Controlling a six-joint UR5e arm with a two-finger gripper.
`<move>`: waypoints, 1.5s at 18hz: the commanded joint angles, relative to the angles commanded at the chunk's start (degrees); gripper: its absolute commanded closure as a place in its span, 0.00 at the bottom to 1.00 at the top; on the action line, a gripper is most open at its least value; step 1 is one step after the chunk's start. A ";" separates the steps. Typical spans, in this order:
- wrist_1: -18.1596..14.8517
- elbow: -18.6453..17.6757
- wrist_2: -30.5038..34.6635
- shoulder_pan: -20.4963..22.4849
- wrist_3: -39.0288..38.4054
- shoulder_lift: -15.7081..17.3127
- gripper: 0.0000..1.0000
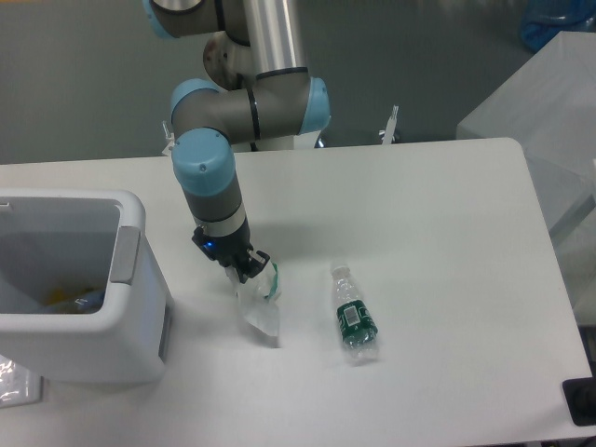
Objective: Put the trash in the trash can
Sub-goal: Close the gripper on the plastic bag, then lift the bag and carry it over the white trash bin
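Your claw point(250, 271) sits just left of centre in the frame, low over the white worktop point(419, 242), and its dark fingers are clamped on the upper end of the crumpled clear wrapper point(258, 303). The wrapper's green bit shows right beside the fingertips, and the rest of the plastic trails down and slightly right from the claw toward the lower middle of the frame — whether its lower tip touches the worktop you cannot tell from this view. A small blue light glows on the wrist just above the claw.

The small clear bottle point(354, 315) with the dark green label lies on its side on the worktop to the right of the wrapper, near it but not touching, its neck pointing toward the top of the frame.

The white trash can point(130, 317) stands at the left edge of the frame, well to the left of your claw, with its grey panel facing the wrapper. Its mouth is open — inside, near the bottom, you can make out something yellowish and something bluish, too small to identify.

A bit of clear plastic point(17, 384) lies on the worktop at the lower left corner, just below the can.
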 joint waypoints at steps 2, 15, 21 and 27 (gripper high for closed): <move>0.00 1.14 -0.09 0.35 -0.18 0.79 0.98; -0.70 15.45 -8.76 13.17 -2.02 13.62 0.96; -0.70 16.44 -33.72 17.67 -10.37 14.33 0.96; -0.79 15.65 -49.37 16.62 -14.41 14.33 0.96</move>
